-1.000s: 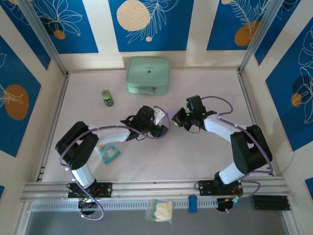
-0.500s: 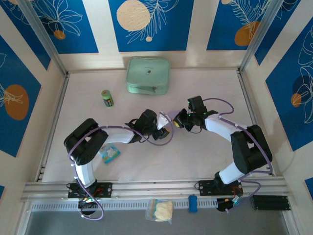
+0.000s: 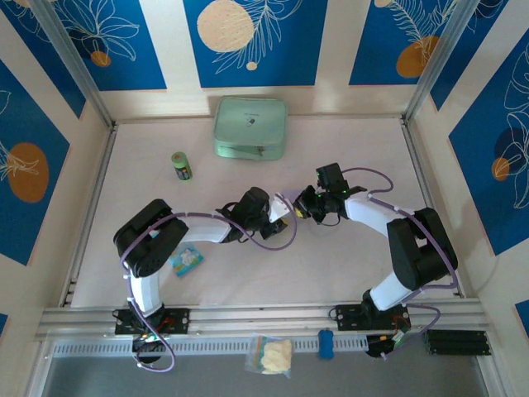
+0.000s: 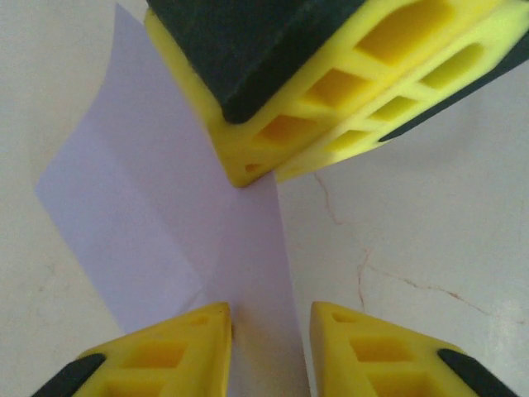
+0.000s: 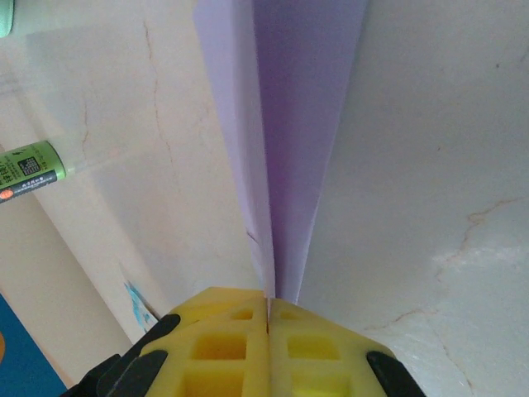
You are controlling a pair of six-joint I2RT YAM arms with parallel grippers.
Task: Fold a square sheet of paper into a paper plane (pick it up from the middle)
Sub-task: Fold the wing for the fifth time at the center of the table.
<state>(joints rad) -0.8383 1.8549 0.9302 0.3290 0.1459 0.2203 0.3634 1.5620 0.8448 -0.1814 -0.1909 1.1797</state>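
Note:
The lavender sheet of paper (image 5: 289,124) is folded along creases into a narrow, tapering dart-like shape. My right gripper (image 5: 269,308) is shut on its folded edge and holds it just above the table at mid-table (image 3: 282,206). In the left wrist view the paper (image 4: 140,198) spreads to the left. A strip of it runs down between my left gripper's (image 4: 271,351) fingers, which stand a little apart on either side of it. The right gripper's yellow fingers (image 4: 331,99) pinch the paper just beyond. In the top view the left gripper (image 3: 277,217) and the right gripper (image 3: 299,207) nearly meet.
A mint-green pouch (image 3: 250,126) lies at the back of the table. A small green can (image 3: 182,166) stands left of centre. A blue-and-white snack packet (image 3: 186,260) lies beside the left arm. A clear bag (image 3: 271,356) and a blue object (image 3: 326,343) sit on the front rail.
My left arm has lowered toward the table. Its jaws have narrowed around the paper. The right gripper has kept its grip and hardly moved.

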